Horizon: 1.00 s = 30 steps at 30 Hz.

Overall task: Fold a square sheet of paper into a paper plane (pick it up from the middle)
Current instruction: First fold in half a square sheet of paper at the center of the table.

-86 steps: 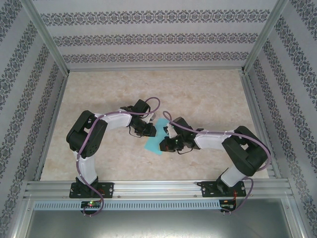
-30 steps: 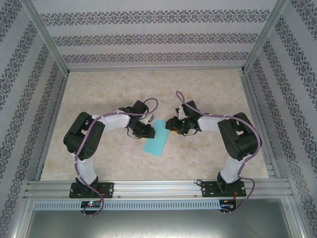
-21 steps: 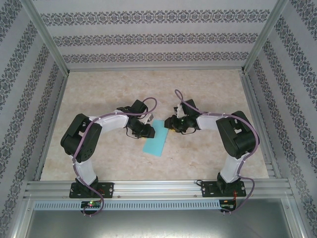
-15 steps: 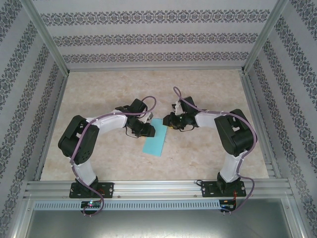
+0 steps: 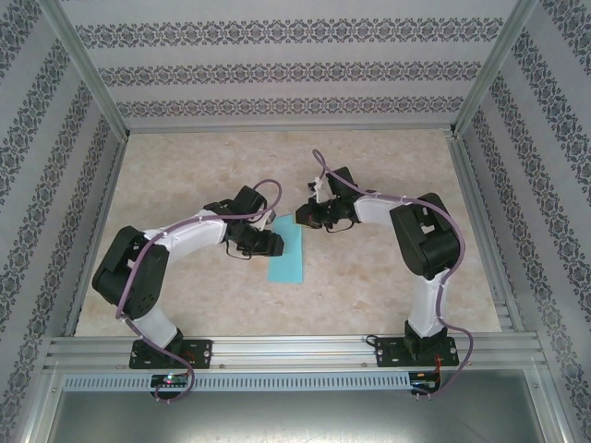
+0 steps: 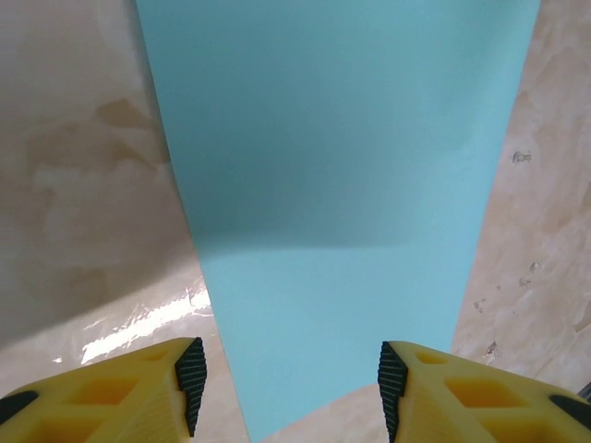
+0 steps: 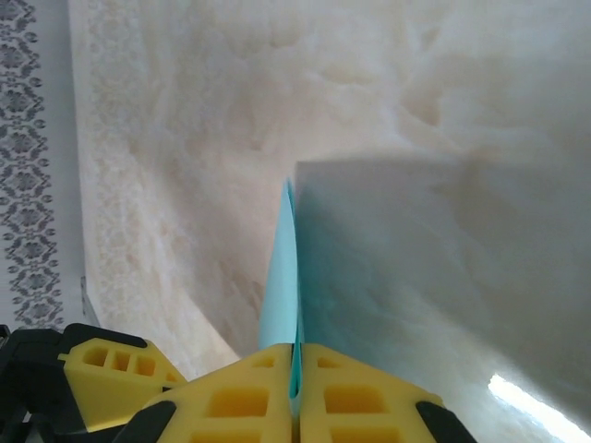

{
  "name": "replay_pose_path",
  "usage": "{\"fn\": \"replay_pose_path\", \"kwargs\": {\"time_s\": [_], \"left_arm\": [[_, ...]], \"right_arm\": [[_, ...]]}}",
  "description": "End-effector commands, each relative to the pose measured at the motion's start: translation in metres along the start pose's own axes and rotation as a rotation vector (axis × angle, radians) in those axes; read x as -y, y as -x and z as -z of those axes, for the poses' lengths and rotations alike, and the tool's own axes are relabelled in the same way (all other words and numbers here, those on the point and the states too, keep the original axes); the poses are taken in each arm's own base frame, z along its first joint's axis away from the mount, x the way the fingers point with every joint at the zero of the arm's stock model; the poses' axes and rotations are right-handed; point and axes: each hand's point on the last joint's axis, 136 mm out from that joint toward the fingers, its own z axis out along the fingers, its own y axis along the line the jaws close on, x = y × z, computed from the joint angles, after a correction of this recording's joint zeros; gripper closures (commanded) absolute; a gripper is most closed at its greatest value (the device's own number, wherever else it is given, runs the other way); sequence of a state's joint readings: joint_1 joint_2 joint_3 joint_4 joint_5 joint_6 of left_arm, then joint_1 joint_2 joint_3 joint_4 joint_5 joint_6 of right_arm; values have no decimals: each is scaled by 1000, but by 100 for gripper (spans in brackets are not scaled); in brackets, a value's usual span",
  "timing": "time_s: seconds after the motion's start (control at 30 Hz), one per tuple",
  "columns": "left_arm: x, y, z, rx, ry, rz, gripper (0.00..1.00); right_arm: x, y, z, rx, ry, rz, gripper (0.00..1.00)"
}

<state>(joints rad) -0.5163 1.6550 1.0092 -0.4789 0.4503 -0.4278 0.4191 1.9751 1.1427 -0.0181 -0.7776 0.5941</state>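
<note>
The square sheet of paper (image 5: 287, 256) lies folded into a long turquoise strip on the table's middle. My right gripper (image 5: 306, 215) is at the strip's far end, and in the right wrist view it (image 7: 297, 371) is shut on the doubled edge of the paper (image 7: 281, 277), which stands on edge ahead of the jaws. My left gripper (image 5: 274, 243) is at the strip's left side. In the left wrist view it (image 6: 291, 388) is open, its yellow fingers (image 6: 138, 392) apart on either side of the flat paper (image 6: 342, 175), which lies below them. No yellow reverse shows.
The beige marbled tabletop (image 5: 388, 277) is bounded by aluminium rails (image 5: 295, 349) at the near edge and patterned walls (image 5: 286, 69) at the back and sides. Both arm bases sit on the near rail.
The right gripper has swung from the strip's right side to its far end and closed on it. The strip has turned more upright. The left arm has risen a little and stayed at the paper.
</note>
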Motion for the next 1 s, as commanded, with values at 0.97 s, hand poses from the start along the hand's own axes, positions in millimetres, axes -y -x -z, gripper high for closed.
{"fn": "replay_pose_path", "kwargs": {"time_s": [0.97], "left_arm": [[-6,5,-38,-41,-65,67,53]], "right_arm": [[0,-35,-15,-98,7,26,73]]}}
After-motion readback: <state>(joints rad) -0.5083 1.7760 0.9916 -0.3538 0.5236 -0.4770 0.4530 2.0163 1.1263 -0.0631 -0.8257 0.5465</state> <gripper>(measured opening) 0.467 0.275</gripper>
